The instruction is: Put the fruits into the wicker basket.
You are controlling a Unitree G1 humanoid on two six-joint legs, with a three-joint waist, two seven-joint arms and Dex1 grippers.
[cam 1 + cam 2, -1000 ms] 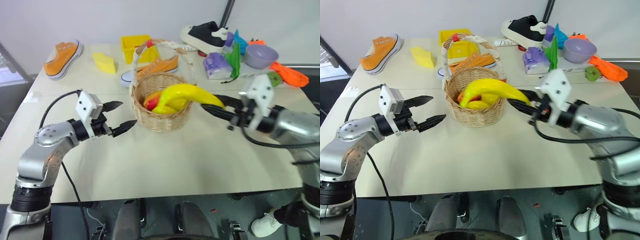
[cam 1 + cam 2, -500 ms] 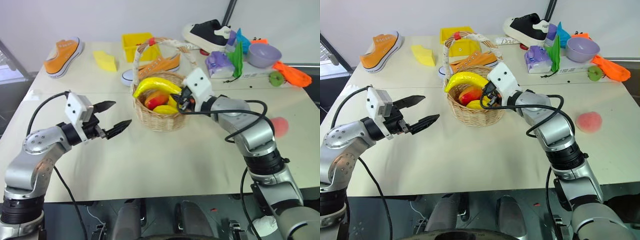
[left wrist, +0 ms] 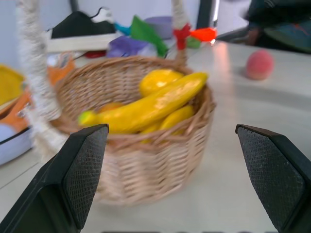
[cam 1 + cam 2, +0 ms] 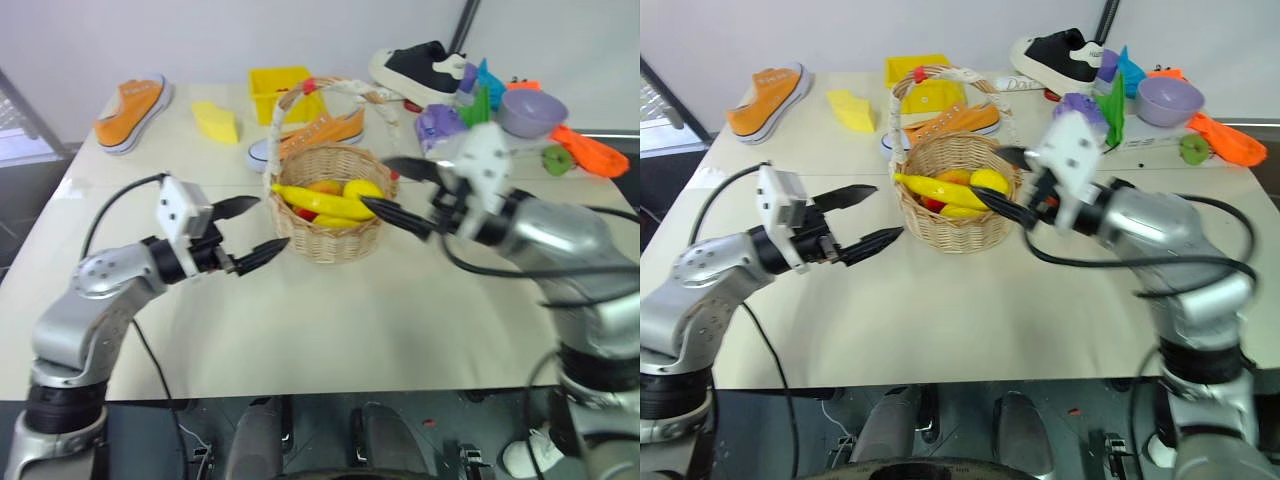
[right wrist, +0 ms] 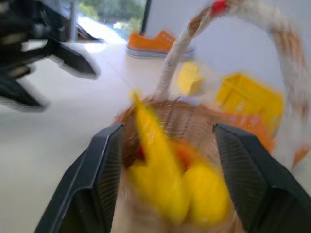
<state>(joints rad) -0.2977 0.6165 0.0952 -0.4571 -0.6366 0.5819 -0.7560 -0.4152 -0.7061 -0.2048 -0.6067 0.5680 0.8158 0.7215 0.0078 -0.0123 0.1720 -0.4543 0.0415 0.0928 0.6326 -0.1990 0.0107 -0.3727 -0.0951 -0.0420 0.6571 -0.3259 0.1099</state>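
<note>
Round tan woven wicker basket [image 4: 330,205] with white-wrapped arched handle sits mid-table on the cream table [image 4: 330,320]. Curved yellow banana [image 4: 325,203] lies across the top of the basket's contents, a round yellow fruit [image 4: 362,188] just behind it and some orange-red fruit showing underneath. Round pink peach [image 3: 258,64] lies on the bare table well apart from the basket, seen in left wrist view. Right gripper [image 4: 395,190] sits just beside the basket's right rim, black fingers spread apart, nothing between them. Left gripper [image 4: 255,232] hovers just left of the basket, fingers wide open, empty, pointing at it. Behind the basket: orange sneaker [image 4: 320,135], yellow square plastic bin [image 4: 275,90], pale yellow wedge block [image 4: 218,122], second orange sneaker [image 4: 130,112] far left, black-and-white sneaker [image 4: 420,68], purple bowl [image 4: 528,110] far right
</note>
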